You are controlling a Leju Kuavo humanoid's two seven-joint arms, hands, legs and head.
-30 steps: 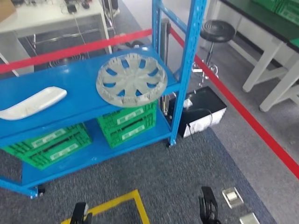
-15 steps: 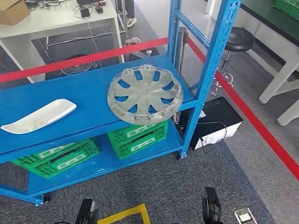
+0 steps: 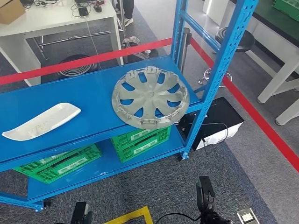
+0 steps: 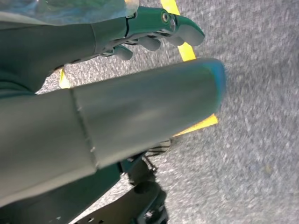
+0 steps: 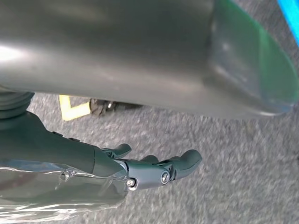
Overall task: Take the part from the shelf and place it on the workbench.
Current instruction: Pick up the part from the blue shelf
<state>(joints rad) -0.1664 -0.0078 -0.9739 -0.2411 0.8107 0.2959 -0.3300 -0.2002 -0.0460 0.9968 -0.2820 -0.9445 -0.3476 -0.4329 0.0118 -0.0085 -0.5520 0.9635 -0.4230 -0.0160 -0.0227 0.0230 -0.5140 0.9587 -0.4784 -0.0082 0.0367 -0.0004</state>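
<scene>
Up ahead, the round grey plastic wheel cover (image 3: 150,97) lies flat on the blue metal shelf (image 3: 88,109), well above and beyond both hands. Left hand (image 4: 155,35) and right hand (image 5: 155,170) hang empty, fingers loosely extended, over grey carpet (image 3: 169,182).

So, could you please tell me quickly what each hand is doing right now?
Left hand: open, holding nothing, fingers stretched out over the carpet.
Right hand: open, holding nothing, fingers extended above the carpet.

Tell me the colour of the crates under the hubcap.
Green, with pale labels on their sides; the crates show best in the head view.
</scene>
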